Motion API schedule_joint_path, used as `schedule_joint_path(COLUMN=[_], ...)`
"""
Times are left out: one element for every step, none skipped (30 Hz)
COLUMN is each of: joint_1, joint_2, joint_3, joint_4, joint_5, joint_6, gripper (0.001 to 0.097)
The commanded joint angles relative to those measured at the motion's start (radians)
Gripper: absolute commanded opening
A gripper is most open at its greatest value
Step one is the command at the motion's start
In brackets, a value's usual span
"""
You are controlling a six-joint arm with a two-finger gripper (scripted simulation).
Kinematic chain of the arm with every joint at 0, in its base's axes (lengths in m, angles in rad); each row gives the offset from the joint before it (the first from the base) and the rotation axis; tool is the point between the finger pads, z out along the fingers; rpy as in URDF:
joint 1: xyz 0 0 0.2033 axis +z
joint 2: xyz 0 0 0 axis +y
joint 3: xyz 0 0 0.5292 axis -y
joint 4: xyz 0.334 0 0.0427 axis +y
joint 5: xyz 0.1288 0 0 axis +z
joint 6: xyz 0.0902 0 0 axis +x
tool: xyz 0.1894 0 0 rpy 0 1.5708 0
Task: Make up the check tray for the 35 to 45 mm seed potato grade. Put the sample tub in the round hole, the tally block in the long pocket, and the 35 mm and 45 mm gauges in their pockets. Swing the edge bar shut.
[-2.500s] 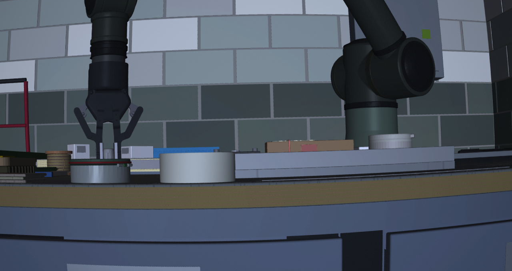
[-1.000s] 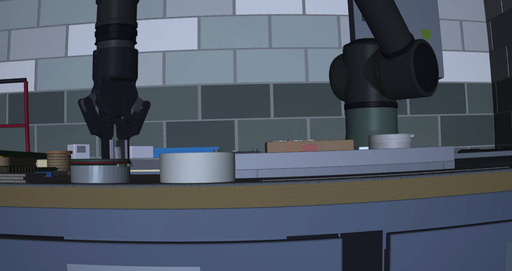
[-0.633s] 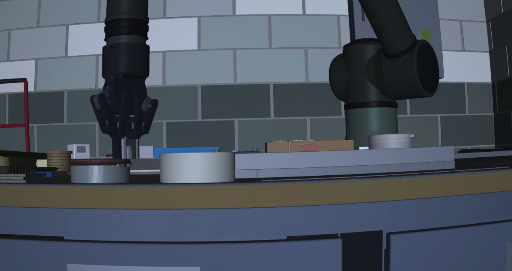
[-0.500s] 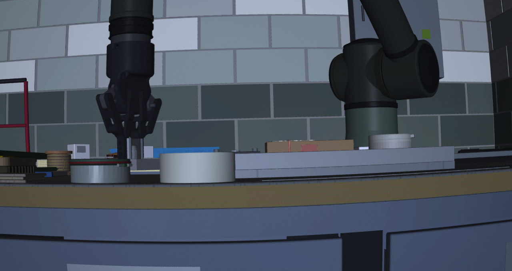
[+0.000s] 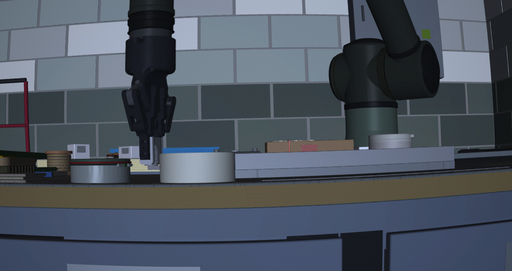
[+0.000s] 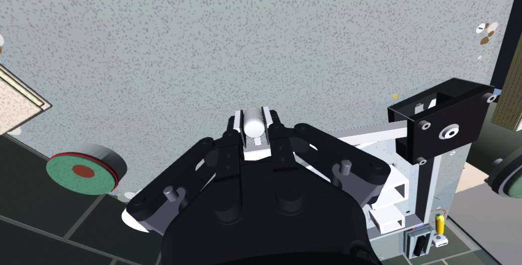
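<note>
The gauge (image 6: 254, 122) in my fingers is mostly hidden: I see only its short white round handle and a strip of white plate below it, and in the side camera a pale sliver (image 5: 154, 150) between the fingertips. The grey check tray (image 5: 343, 159) lies to the right on the bench, with the brown tally block (image 5: 309, 146) and the white sample tub (image 5: 390, 141) sitting on it. Two white open box-shaped parts stand on a pale plate. My gripper (image 5: 150, 150) hangs left of the tray, behind a white round tub (image 5: 197, 167), closed on the gauge's handle.
The white round tub stands at the bench's front edge, next to a grey disc with a green top (image 5: 100, 170). A black bracket (image 6: 443, 119) rises over a white arm (image 6: 368, 134). Spools, boxes and a red frame (image 5: 25, 112) crowd the left end.
</note>
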Motion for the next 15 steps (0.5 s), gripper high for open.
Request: schedule_joint_path(joint_1=[0.004, 0.008, 0.012, 0.016, 0.020, 0.023, 0.027, 0.031, 0.034, 0.038, 0.041, 0.045, 0.048, 0.051, 0.055], joint_2=[-0.002, -0.003, -0.003, -0.004, -0.005, -0.006, -0.007, -0.008, -0.009, -0.010, -0.010, -0.011, -0.012, -0.013, -0.014], joint_3=[0.000, -0.002, -0.004, -0.005, -0.007, -0.009, -0.011, -0.013, -0.015, -0.017, -0.019, -0.021, -0.023, -0.025, -0.027], joint_4=[-0.001, -0.002, -0.003, -0.004, -0.005, -0.006, -0.007, -0.008, -0.009, -0.010, -0.011, -0.012, -0.013, -0.014, -0.015], joint_5=[0.000, 0.000, 0.000, 0.000, 0.000, 0.000, 0.000, 0.000, 0.000, 0.000, 0.000, 0.000, 0.000, 0.000, 0.000], joint_6=[-0.007, -0.015, -0.023, -0.031, -0.038, -0.046, -0.053, -0.060, -0.067, -0.074, -0.081, -0.088, -0.095, -0.101, -0.107], gripper=[0.0080, 0.0080, 0.0080, 0.0080, 0.0080, 0.0080, 0.0080, 0.0080, 0.0080, 0.0080, 0.0080, 0.0080, 0.0080, 0.0080, 0.0080])
